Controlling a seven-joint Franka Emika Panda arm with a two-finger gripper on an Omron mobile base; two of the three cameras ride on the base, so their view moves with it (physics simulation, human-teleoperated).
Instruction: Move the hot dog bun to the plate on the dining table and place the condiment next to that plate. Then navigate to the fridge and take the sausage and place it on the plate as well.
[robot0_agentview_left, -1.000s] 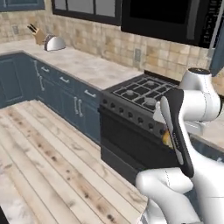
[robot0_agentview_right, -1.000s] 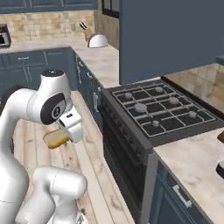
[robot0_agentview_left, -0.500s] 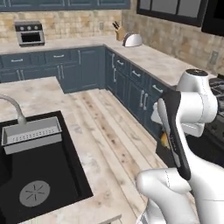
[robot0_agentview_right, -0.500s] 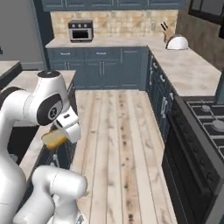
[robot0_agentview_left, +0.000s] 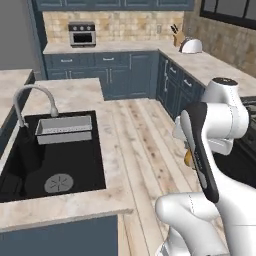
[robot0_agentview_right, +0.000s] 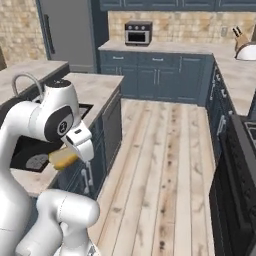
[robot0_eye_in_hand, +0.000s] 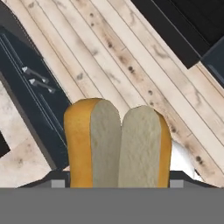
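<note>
Plainly, the claw (robot0_eye_in_hand: 117, 181) grips the unmarked hot dog bun (robot0_eye_in_hand: 117, 144).

From where I stand, nothing here carries readable writing: no labels, brand names, numbers or signs on any surface or appliance that I can make out.

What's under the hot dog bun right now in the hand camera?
Below the hot dog bun lies wooden floor, with dark blue cabinet fronts beside it. The floor directly behind the bun is covered.

Hot dog bun (robot0_eye_in_hand: 117, 144): pale tan, split, upright between fingers, above wood floor.
</note>
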